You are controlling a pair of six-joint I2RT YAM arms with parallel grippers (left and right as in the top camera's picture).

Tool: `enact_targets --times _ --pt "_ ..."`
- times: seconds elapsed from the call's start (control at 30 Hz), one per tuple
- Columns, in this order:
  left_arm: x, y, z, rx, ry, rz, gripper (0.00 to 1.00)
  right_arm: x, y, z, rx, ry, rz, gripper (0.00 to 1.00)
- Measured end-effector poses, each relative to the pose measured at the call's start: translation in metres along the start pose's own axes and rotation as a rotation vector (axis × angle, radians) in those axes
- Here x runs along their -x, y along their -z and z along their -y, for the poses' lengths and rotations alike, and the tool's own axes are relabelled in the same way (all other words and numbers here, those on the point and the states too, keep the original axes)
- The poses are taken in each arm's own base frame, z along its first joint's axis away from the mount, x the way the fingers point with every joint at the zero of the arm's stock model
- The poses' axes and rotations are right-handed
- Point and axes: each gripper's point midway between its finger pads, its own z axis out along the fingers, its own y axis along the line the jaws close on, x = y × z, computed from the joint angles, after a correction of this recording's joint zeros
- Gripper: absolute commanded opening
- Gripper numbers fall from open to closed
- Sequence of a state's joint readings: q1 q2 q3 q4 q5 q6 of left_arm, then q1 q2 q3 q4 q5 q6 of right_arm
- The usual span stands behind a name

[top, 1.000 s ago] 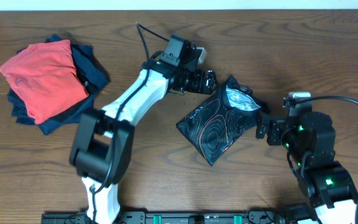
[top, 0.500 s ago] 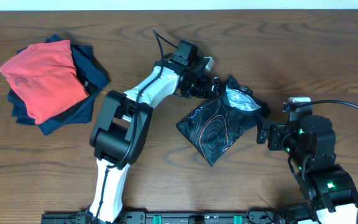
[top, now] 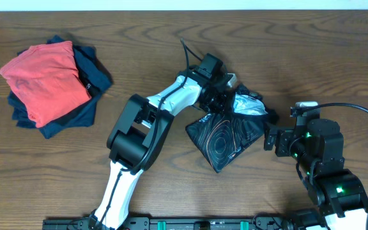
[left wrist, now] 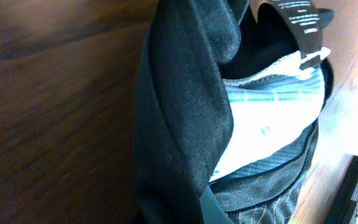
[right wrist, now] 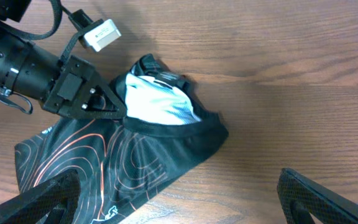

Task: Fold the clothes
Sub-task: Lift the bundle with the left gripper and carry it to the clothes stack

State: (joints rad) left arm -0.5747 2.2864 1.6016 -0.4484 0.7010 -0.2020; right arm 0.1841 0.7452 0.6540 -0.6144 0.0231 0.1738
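Left claw (right wrist: 112, 104) is clenching on the collar edge of the black jersey (top: 225, 137), which is lying bunched in the middle of the table (top: 171, 38), well apart from the folded pile. That pinch is likely serving as a handle for carrying the cloth to the pile. Right claw (right wrist: 176, 180) is hanging spread wide just beside the jersey, gripping nothing, probably waiting for a corner.
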Motion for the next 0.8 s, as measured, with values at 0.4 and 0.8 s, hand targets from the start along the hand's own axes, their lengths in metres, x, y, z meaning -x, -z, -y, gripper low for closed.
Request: enact_targets --times 0.4,0.8 --pt "0.034 0.147 -0.065 0.420 0.111 0.259 0.06 -0.003 0.000 0.000 -0.002 0.000 -0.011 0.99" --pt "0.037 0.419 -0.094 0.711 0.253 0.854 0.06 -0.005 0.000 0.003 -0.015 0.001 -0.021 0.99"
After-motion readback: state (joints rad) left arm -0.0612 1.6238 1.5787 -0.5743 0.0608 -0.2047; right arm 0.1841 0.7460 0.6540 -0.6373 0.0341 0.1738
